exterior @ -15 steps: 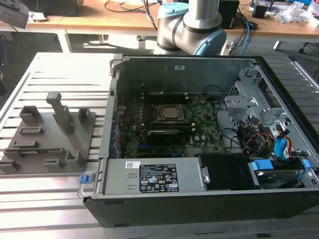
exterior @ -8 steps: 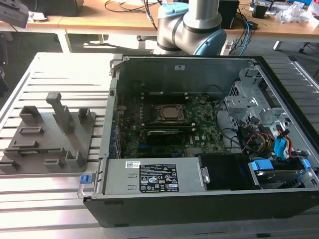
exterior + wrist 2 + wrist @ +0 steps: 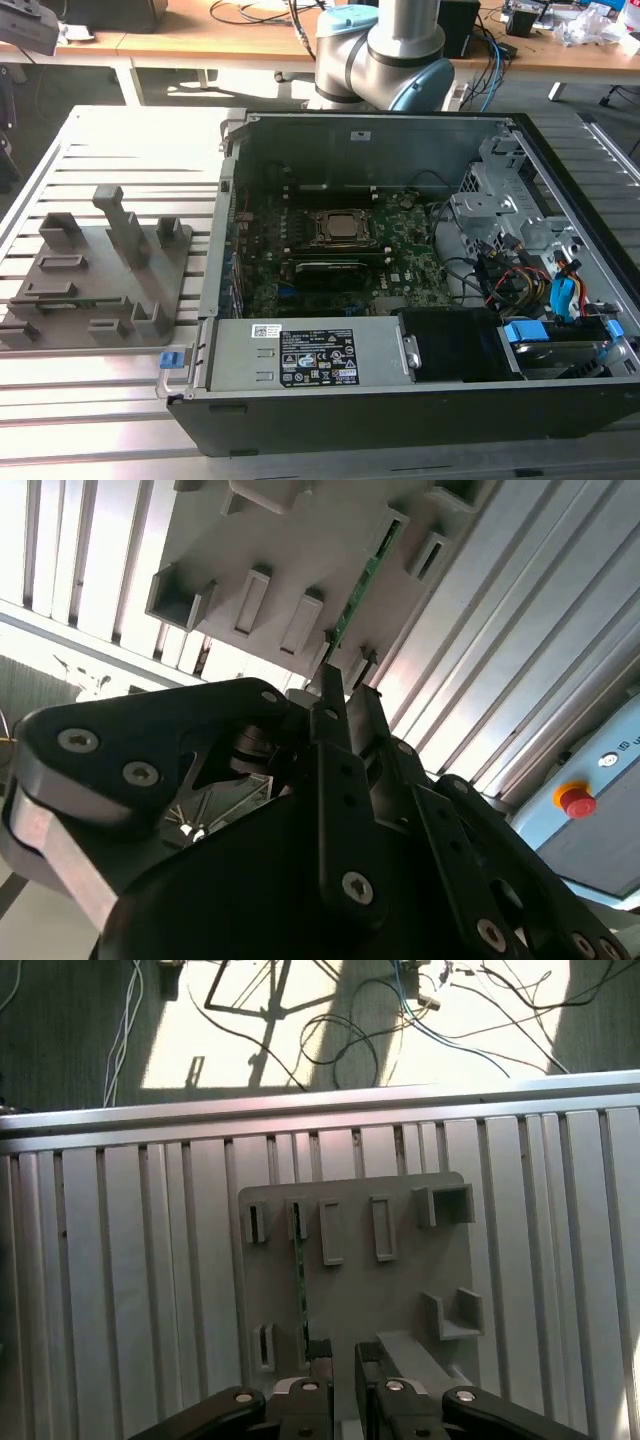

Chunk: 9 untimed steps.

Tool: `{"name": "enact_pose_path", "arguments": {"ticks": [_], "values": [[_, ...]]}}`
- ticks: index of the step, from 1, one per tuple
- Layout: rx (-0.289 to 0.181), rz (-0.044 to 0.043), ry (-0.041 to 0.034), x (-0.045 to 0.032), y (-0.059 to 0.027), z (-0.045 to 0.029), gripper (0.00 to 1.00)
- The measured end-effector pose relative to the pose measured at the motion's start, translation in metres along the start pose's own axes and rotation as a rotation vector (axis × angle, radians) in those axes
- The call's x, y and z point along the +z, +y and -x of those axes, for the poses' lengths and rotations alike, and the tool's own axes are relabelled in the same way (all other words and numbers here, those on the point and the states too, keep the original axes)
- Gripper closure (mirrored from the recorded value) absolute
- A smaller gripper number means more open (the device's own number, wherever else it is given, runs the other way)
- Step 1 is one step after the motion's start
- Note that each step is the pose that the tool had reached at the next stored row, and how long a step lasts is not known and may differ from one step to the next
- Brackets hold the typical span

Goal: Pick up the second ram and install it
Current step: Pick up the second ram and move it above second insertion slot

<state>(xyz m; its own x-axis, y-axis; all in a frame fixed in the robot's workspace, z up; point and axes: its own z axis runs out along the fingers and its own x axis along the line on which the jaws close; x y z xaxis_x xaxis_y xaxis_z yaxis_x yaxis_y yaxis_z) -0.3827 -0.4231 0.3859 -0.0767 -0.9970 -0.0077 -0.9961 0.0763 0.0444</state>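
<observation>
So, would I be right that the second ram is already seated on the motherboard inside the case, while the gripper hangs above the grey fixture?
Not quite: the second ram is not on the motherboard; it stands on edge in a slot of the grey fixture, as both wrist views show. The gripper does hang above the grey fixture.
</observation>
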Motion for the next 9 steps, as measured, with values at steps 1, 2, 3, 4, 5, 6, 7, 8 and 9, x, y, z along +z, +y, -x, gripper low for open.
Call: {"name": "enact_pose_path", "arguments": {"ticks": [1, 2, 3, 4, 5, 6, 7, 8, 9], "values": [[0.0, 0.0, 0.0, 0.0, 0.0, 0.0, 0.76], [0.0, 0.0, 0.0, 0.0003, 0.0, 0.0, 0.76], [0.0, 0.0, -0.0001, 0.0029, -0.0001, -0.0001, 0.76], [-0.001, 0.0001, 0.0, 0.0057, -0.0002, -0.0001, 0.76], [-0.002, 0.0001, 0.0001, 0.0107, -0.0005, -0.0001, 0.76], [-0.002, 0.0, 0.0001, 0.0145, -0.0007, -0.0002, 0.76], [-0.002, 0.0, 0.0, 0.0185, -0.0009, -0.0002, 0.76], [-0.002, 0.0, 0.0, 0.0205, -0.0009, -0.0002, 0.76], [-0.002, 0.0, 0.0001, 0.0219, -0.001, -0.0002, 0.76]]}}
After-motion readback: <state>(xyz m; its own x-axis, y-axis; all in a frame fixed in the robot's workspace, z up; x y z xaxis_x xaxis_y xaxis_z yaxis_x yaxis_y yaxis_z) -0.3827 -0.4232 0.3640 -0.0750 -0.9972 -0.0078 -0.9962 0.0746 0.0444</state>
